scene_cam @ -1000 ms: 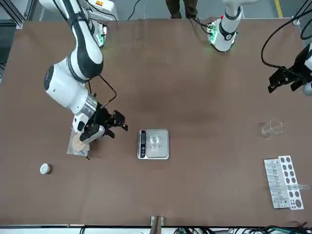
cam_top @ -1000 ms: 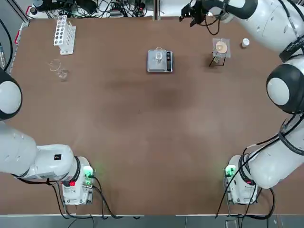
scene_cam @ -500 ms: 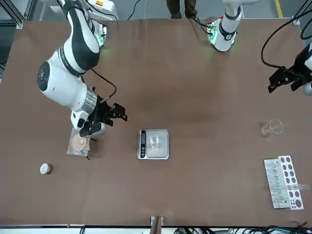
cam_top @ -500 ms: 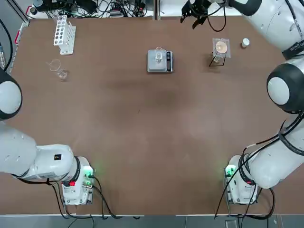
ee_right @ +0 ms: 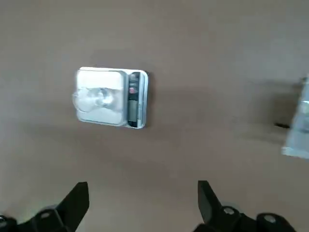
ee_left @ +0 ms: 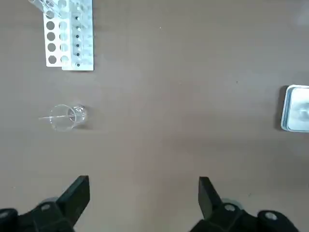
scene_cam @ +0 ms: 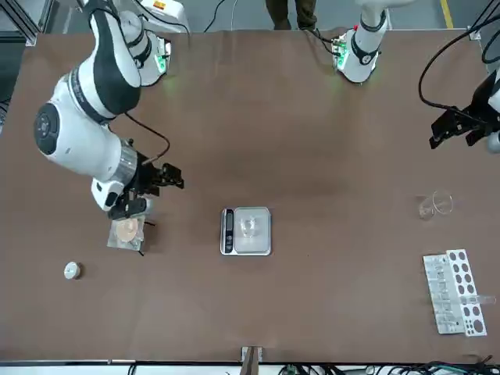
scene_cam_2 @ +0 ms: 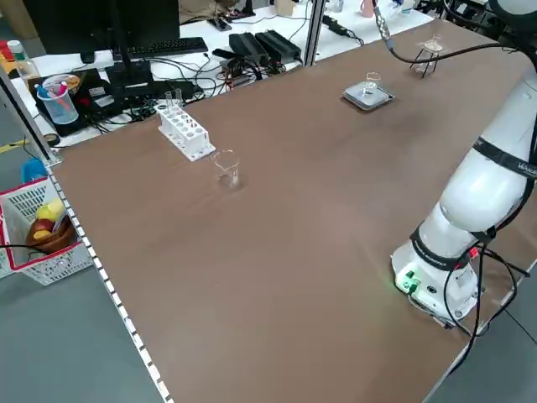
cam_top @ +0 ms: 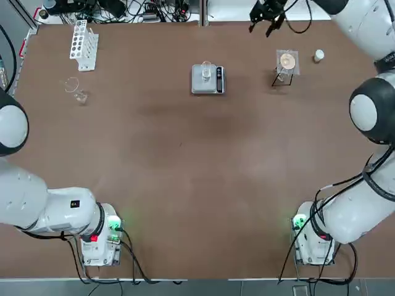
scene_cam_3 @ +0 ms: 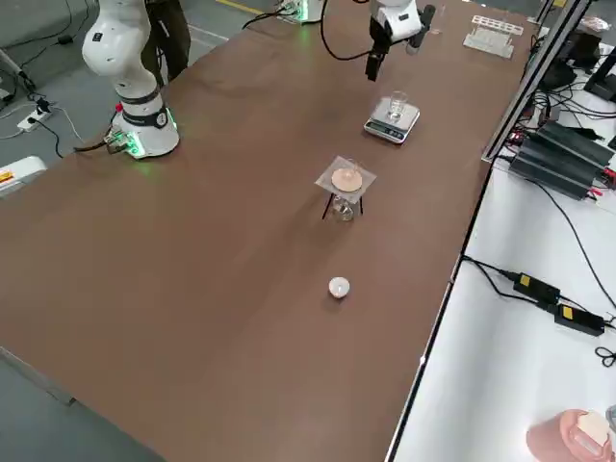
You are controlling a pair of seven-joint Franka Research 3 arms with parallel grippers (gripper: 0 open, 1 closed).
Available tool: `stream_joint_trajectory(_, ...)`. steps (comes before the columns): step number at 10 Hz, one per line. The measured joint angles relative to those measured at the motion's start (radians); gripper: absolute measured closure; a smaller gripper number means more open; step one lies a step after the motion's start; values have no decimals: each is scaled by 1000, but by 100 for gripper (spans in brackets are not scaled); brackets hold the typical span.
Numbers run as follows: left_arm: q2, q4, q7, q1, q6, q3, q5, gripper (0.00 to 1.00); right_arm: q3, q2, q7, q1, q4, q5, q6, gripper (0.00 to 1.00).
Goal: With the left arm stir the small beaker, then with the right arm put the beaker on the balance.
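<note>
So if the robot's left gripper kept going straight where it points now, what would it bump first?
Probably the brown table, since the left gripper points down; the clear glass looks off to one side.

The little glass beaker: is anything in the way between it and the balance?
Nothing visible is. The small beaker already stands on the balance, and the right gripper is open, off to one side.

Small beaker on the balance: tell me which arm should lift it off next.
Probably the right: the right hand is open, empty and nearer the small beaker. The left hand, also open and empty, is farther off.
</note>
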State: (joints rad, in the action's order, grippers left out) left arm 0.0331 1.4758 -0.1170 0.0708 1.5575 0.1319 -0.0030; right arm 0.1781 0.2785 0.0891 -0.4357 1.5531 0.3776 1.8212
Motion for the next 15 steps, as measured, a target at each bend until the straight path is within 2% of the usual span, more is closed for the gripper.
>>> stream_joint_trajectory(6, 0, 0, 0, 0, 0, 0, 0, 0, 11, -119, -7, 90, -6, -175, -124, 0)
stream_joint_trajectory(12, 0, 0, 0, 0, 0, 0, 0, 0, 15, -200, -21, 173, -15, -212, -221, 0)
stream_joint_trajectory(14, 0, 0, 0, 0, 0, 0, 0, 0, 12, -213, -22, 234, -17, -219, -226, 0)
stream_joint_trajectory(15, 0, 0, 0, 0, 0, 0, 0, 0, -9, -217, -41, 285, -17, -229, -228, 0)
